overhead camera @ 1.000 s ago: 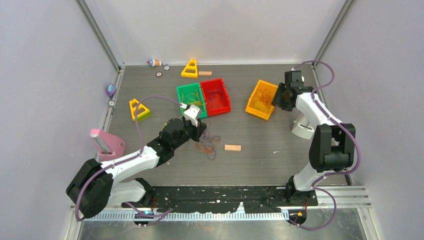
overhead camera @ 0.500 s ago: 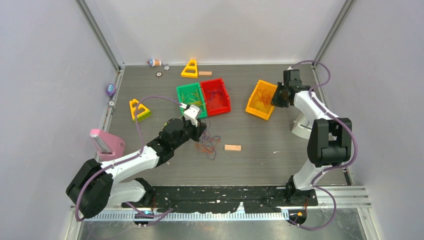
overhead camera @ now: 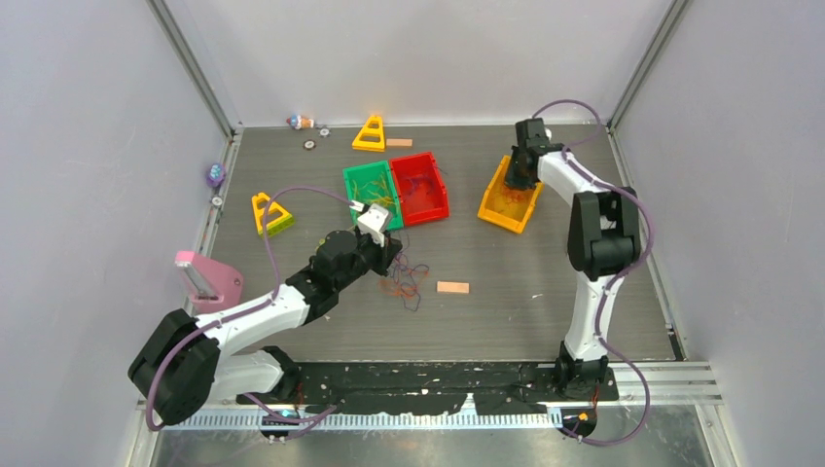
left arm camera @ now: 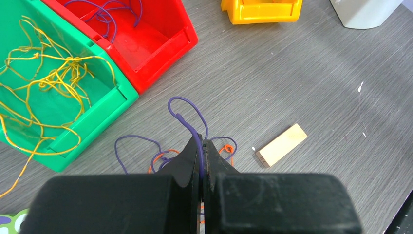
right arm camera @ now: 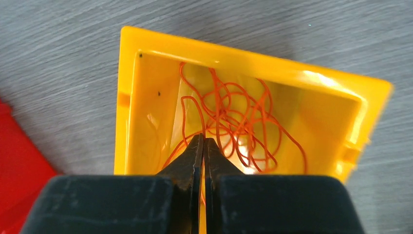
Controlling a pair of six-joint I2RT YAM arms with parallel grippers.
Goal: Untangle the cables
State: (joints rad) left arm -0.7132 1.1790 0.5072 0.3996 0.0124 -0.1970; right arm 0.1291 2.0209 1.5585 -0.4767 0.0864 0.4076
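left gripper (left arm camera: 201, 146) grips a purple cable (left arm camera: 190, 129) from the tangle (left arm camera: 157, 158) just in front of the green bin (left arm camera: 97, 122); right gripper (right arm camera: 203, 144), jaws pressed together, over orange cables (right arm camera: 234, 117) in the yellow bin (right arm camera: 129, 97), well right of the green bin

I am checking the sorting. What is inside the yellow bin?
Only tangled orange cables show inside the yellow bin. The shut right gripper is over the bin's far right part.

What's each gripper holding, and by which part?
Left gripper: purple cable, pinched partway along. Right gripper: shut over the yellow bin; hold on orange cables unclear.
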